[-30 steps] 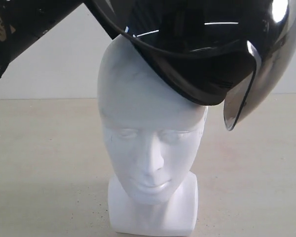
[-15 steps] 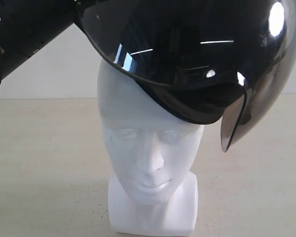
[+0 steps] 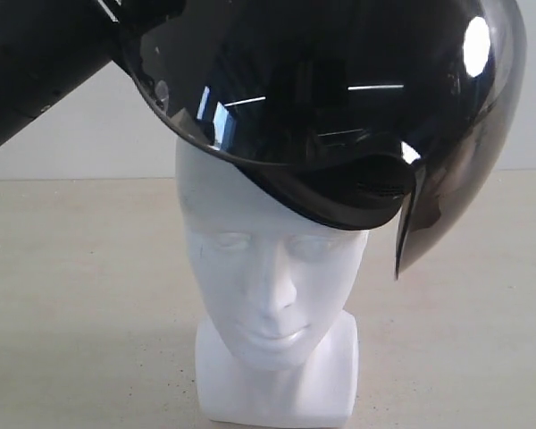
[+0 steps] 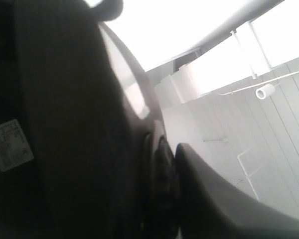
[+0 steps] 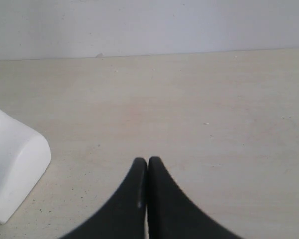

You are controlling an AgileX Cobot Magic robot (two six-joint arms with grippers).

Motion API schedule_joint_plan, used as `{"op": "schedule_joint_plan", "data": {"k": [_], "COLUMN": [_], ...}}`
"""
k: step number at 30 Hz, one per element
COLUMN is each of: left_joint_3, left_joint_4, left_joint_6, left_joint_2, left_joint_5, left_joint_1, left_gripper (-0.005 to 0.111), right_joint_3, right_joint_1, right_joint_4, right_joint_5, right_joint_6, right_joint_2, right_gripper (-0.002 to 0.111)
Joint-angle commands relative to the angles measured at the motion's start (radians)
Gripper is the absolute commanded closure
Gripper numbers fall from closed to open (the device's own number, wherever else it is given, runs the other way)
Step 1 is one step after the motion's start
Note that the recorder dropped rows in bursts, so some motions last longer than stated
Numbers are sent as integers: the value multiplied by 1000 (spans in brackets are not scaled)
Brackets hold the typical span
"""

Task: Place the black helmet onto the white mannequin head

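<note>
The left gripper (image 4: 165, 169) clamps the rim of the black helmet (image 3: 339, 192). Its rounded shell has sunk lower onto the smooth white mannequin head (image 3: 268, 268), tilted, with the glossy smoky visor (image 3: 447, 197) hanging right. The right gripper (image 5: 147, 172) is pressed together above the pale table (image 5: 214, 99).

Pale wall (image 3: 80, 134), beige tabletop (image 3: 80, 295)

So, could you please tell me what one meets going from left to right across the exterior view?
left arm → white mannequin head → hanging lower tip of the tinted visor. The black helmet spans above the head, so it has no single place.
</note>
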State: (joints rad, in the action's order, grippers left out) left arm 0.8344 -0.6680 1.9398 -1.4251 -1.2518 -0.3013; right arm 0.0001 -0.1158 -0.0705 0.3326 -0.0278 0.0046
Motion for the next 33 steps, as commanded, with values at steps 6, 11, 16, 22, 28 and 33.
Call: {"op": "schedule_joint_plan", "data": {"k": [6, 11, 16, 22, 28, 33], "left_joint_3": [-3, -3, -3, -3, -3, -3], "left_joint_4": [0, -14, -52, -63, -87, -100], "left_joint_6": [-71, -63, -63, -63, -63, -63], "left_joint_2": [16, 16, 16, 12, 6, 6], "left_joint_5": [31, 31, 31, 45, 81, 101], "left_joint_1": [56, 85, 87, 87, 87, 94], "left_gripper": [102, 102, 102, 102, 102, 102], "right_joint_3": [0, 0, 0, 0, 0, 0], "right_joint_1": [7, 7, 7, 7, 7, 7], "right_joint_4": [-3, -3, -3, -3, -3, -3], "right_joint_5": [-9, -9, -9, -10, -10, -10], "right_joint_6": [5, 5, 5, 5, 5, 5], "right_joint_2": [-5, -5, -5, -5, -5, -5], "right_gripper": [109, 109, 109, 109, 109, 109]}}
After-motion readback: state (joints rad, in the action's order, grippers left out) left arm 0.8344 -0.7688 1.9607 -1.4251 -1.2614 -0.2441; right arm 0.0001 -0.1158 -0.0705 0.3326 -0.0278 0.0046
